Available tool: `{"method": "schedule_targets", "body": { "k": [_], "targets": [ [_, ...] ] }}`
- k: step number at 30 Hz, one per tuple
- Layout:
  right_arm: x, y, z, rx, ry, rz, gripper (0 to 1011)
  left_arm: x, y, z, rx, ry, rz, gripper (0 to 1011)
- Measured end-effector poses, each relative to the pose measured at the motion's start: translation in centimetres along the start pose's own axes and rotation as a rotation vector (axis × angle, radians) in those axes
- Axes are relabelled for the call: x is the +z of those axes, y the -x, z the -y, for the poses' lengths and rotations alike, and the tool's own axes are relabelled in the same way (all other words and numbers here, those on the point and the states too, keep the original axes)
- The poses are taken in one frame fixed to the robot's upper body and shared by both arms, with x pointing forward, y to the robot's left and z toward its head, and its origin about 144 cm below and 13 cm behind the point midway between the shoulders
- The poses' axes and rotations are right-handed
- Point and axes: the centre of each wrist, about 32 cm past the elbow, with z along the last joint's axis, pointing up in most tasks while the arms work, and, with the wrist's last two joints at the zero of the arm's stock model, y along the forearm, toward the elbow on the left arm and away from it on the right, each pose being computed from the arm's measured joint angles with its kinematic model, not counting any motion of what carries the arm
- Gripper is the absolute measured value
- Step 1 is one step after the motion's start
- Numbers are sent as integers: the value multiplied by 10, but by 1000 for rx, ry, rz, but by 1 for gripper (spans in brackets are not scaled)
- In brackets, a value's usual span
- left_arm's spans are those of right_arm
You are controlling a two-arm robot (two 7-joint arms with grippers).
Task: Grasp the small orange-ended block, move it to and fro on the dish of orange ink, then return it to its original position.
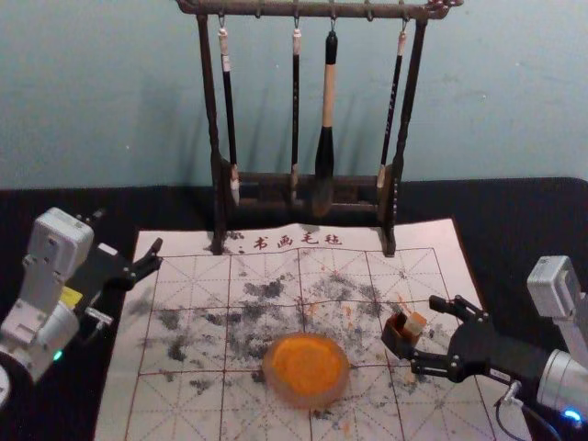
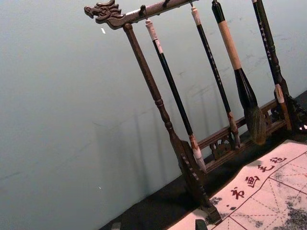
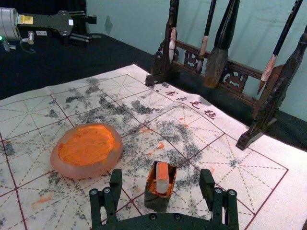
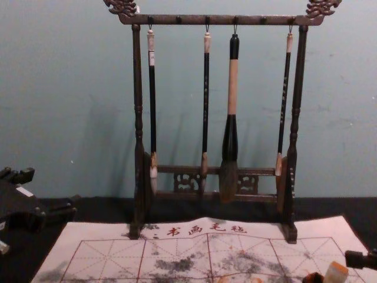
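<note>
The silver-and-black right arm [image 1: 562, 381] glows blue.

The black surface [image 1: 533, 230] carries a pale calligraphy mat [image 1: 435, 237], printed with dark red grid lines, dashed guides and Chinese characters along its far edge, and marked with black smudges and orange spots. A dark wooden brush rack [image 1: 208, 92] stands at that edge.

Right claw [image 1: 424, 333] spread | orange-ended block [image 3: 162, 179] in small box [image 3: 156, 202], between fingers [image 3: 207, 184] | dish [image 3: 72, 171] nearby

Block [image 4: 336, 273] & box [image 4: 314, 278] btms past chest view's lower edge
</note>
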Motion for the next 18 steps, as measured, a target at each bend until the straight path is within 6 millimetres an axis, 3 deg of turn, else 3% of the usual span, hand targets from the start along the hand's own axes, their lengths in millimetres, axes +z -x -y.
{"method": "schedule_targets", "body": {
  "k": [10,18],
  "targets": [
    [0,0,0,-1,-1,1,1000,0,0,0,0,0,0,1001],
    [0,0,0,-1,0,2,839,0,0,0,0,0,0,1001]
  ]
}}
